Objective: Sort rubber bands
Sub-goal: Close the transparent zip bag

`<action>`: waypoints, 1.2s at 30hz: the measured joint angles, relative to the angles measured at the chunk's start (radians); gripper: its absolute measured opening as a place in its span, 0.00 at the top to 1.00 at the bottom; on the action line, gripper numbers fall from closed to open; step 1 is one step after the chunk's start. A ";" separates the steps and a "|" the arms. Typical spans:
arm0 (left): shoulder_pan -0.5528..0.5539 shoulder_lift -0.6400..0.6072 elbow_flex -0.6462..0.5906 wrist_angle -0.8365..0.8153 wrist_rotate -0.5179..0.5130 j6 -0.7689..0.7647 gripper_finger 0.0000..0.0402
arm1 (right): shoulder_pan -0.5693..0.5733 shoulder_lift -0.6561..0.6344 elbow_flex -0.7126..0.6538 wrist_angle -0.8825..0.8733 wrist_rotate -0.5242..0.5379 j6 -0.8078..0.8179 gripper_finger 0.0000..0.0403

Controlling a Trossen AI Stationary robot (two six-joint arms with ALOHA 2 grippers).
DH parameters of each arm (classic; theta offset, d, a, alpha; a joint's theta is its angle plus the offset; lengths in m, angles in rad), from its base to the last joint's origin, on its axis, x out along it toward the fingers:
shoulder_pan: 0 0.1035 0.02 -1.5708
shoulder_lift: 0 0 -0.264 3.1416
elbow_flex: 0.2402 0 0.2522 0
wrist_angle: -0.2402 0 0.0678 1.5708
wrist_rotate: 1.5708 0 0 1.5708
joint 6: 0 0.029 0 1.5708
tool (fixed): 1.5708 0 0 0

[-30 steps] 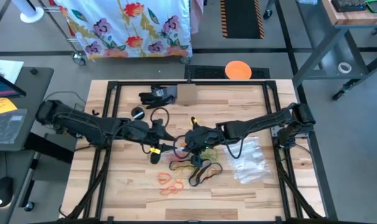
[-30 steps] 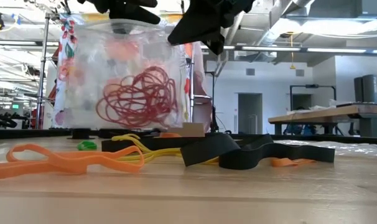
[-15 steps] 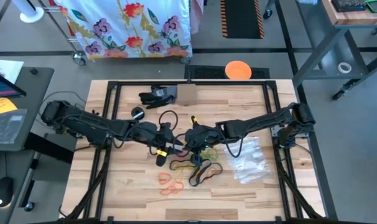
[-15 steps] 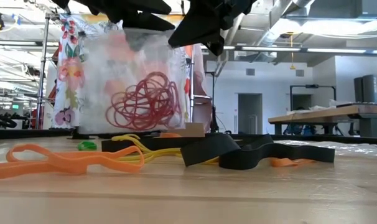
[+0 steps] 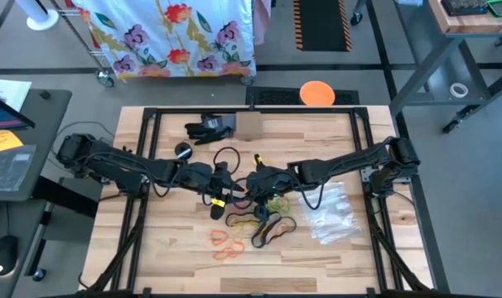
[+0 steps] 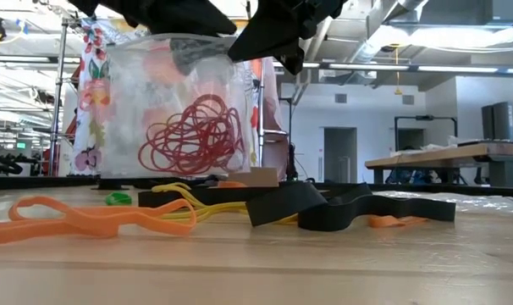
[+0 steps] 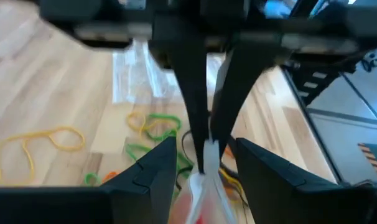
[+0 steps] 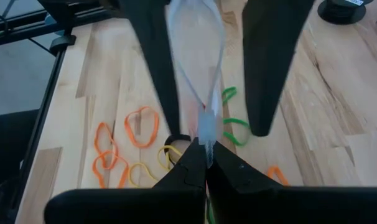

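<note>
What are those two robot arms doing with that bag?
The right gripper is shut on one edge of a clear bag holding red rubber bands, lifted above the table. The left gripper is at the bag's other edge. Orange, yellow and black bands lie loose on the wood.

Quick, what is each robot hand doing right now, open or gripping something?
Left end effector: open, its fingers either side of the clear bag's top edge.
Right end effector: closed, pinching the bag of red rubber bands.
</note>
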State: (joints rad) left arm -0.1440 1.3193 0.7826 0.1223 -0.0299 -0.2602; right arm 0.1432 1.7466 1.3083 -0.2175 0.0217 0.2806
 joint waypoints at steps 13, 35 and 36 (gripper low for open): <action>0.000 0.006 -0.001 0.001 -0.012 -0.007 0.61 | 0.000 0.000 0.000 -0.003 0.000 0.000 1.00; 0.000 0.006 -0.001 -0.002 0.019 -0.017 0.97 | 0.000 0.000 0.000 -0.009 0.000 0.000 1.00; 0.000 0.006 -0.001 -0.002 0.021 -0.017 0.98 | 0.000 0.000 0.000 -0.010 0.000 0.000 1.00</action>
State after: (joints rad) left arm -0.1444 1.3258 0.7818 0.1198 -0.0090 -0.2771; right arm 0.1436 1.7466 1.3083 -0.2272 0.0219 0.2806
